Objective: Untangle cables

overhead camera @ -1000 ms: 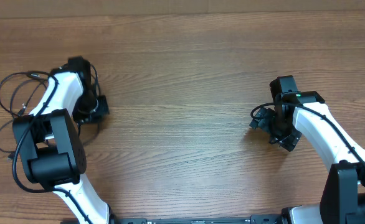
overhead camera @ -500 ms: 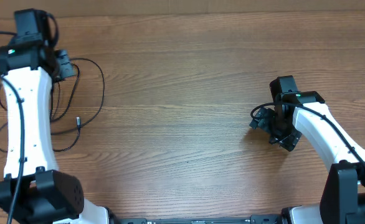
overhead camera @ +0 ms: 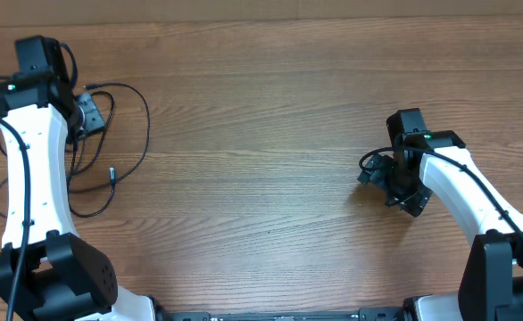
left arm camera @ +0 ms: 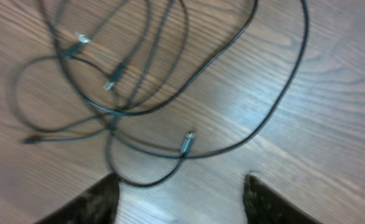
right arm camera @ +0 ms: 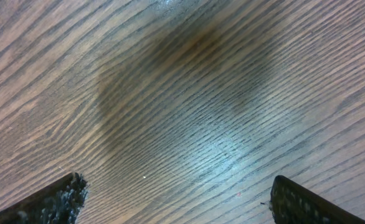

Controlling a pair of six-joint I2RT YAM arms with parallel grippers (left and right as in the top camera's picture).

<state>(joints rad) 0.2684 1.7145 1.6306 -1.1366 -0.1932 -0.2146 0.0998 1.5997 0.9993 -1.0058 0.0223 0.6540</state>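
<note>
Wood-grain counter [overhead camera: 261,80] fills the overhead view from edge to edge. The white left arm [overhead camera: 29,169] reaches up along the left edge, with the left hand [overhead camera: 88,112] near the far left corner. The cables [overhead camera: 145,120] lie on the counter just beside that hand, spreading to its right and toward the near edge in loose black loops. One silver-tipped plug [overhead camera: 112,175] rests inside the loops. The right arm [overhead camera: 462,192] comes in from the lower right, and the right hand [overhead camera: 388,181] sits low over bare wood, well apart from the cables. This view does not show how far either hand's fingers are spread.

Left wrist view: the cables [left arm camera: 114,113] lie in the upper left part of the picture as several crossing strands, which the overhead view does not separate. Four plugs are visible here, the nearest [left arm camera: 187,142] lying ahead of the fingers. The left hand [left arm camera: 182,200] stands moderately spread. Its two dark fingertips [left arm camera: 98,204] show at the bottom edge with part of a cable loop showing between them. No strand is gripped, and none touches the fingertips.

Right wrist view: only bare counter [right arm camera: 182,93] appears, with a soft shadow on the grain. The right hand [right arm camera: 176,200] stands wide, its fingertips [right arm camera: 52,202] at the bottom corners, holding nothing.
</note>
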